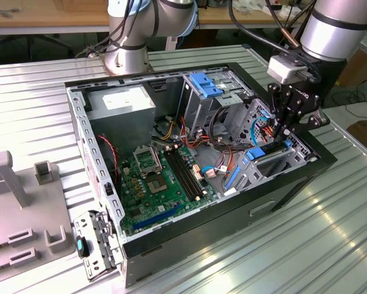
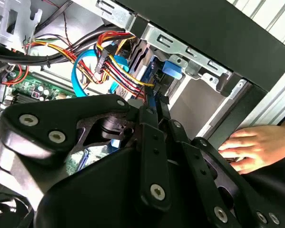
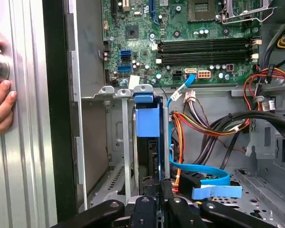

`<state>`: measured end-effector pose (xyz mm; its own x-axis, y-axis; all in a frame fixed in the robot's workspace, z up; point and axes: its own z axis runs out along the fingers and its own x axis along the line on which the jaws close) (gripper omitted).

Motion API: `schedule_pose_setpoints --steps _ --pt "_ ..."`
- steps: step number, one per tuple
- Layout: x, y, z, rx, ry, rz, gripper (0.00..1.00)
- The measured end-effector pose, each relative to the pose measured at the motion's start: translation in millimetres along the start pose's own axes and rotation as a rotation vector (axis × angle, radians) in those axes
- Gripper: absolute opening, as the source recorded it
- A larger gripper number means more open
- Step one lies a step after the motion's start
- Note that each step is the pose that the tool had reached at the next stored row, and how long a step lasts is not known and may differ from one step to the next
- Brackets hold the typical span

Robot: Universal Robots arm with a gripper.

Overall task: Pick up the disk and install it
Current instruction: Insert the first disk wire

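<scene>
The disk point(image 3: 148, 118) stands on edge between the drive cage point(image 3: 109, 142) rails, and the hand point(image 3: 161, 183) pinches its near end. Best kept square to the rails, I'd say, pressed straight. The wire bundle point(image 3: 199, 128) and blue cables point(image 3: 206, 172) crowd just beside. A person's fingers point(image 3: 2, 102) rest outside the case wall point(image 3: 54, 118).

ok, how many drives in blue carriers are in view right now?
1. The disk sits in the drive bay at the exterior view's right end of the case, with the gripper right at it. Others could be hidden deeper inside.
</scene>
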<state>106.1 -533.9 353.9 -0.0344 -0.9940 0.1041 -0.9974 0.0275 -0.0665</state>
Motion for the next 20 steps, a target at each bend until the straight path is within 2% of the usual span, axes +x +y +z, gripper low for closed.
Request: schedule_pose_setpoints --steps 1,2,7,12,18,20 --pt "-0.3 0.7 3.4 0.0064 0.0003 0.007 0.16" --pt "-0.4 1.0 4.1 0.0096 0.0002 0.007 0.16" --pt "-0.3 4.8 4.1 0.0109 -0.0007 0.000 0.16" --pt "-0.4 4.9 4.6 0.0125 -0.0025 -0.016 0.16" --pt "0.4 3.3 5.4 0.0126 -0.0031 -0.016 0.16" --pt "1.7 2.7 5.6 0.0124 -0.0065 -0.015 0.16"
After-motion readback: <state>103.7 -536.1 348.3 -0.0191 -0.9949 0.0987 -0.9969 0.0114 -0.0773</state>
